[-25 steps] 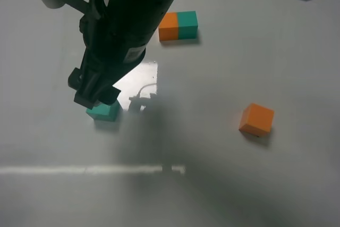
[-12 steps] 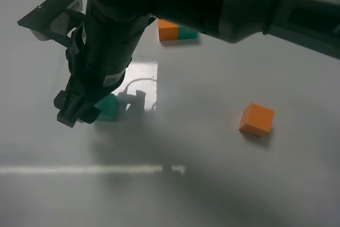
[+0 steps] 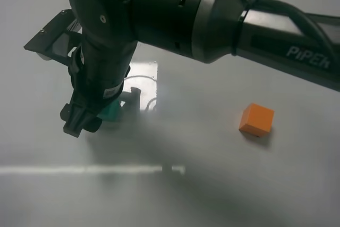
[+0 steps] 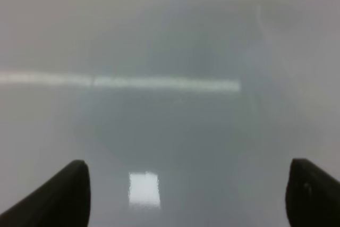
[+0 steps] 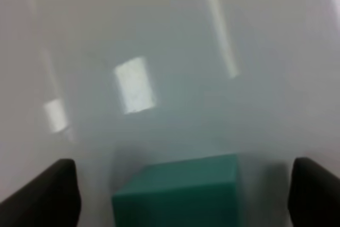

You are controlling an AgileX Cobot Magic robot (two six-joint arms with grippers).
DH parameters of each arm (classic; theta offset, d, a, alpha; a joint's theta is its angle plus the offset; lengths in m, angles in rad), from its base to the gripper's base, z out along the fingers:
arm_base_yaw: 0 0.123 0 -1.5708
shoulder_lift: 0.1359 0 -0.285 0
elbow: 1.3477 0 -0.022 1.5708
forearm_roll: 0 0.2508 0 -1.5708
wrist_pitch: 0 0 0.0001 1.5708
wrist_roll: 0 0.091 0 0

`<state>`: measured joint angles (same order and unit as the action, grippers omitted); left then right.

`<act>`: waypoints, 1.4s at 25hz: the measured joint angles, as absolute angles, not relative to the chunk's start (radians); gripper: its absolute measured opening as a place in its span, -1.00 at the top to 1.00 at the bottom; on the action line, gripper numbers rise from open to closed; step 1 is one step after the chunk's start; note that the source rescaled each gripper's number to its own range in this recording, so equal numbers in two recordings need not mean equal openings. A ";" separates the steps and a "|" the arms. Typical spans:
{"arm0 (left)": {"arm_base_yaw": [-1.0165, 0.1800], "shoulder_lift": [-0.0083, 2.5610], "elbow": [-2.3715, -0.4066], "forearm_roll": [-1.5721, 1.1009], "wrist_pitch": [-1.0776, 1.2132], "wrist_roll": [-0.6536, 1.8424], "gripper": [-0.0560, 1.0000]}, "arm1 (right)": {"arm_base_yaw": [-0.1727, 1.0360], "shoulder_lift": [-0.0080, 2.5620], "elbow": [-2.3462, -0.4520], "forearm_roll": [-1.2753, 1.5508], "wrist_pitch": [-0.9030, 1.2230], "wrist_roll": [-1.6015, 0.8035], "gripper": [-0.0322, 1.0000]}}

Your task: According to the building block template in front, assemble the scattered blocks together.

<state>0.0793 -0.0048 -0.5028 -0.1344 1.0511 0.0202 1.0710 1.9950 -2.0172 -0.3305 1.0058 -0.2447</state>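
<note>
Our left gripper [image 4: 186, 195] hangs over bare tabletop [image 4: 175, 131], jaws wide, holding nothing; within 1 second the right gripper [image 3: 81, 122] has reached across and sunk lower, so the teal-green cube [image 3: 111, 112] now sits on the tabletop below its wide jaws, unclamped; its arm now hides the template; the orange cube [image 3: 256, 119] lies well apart; we judge a grasp is next.

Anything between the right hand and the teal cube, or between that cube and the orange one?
Nothing visible. The teal cube sits on the table below the fingers of the open right hand, nothing before it. The table from there to the orange cube shows only shadow and reflections.
</note>
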 joint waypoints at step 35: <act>0.079 -0.005 -0.503 -0.134 1.052 0.022 0.89 | 1.073 2.001 -2.014 -0.419 1.009 -0.240 0.93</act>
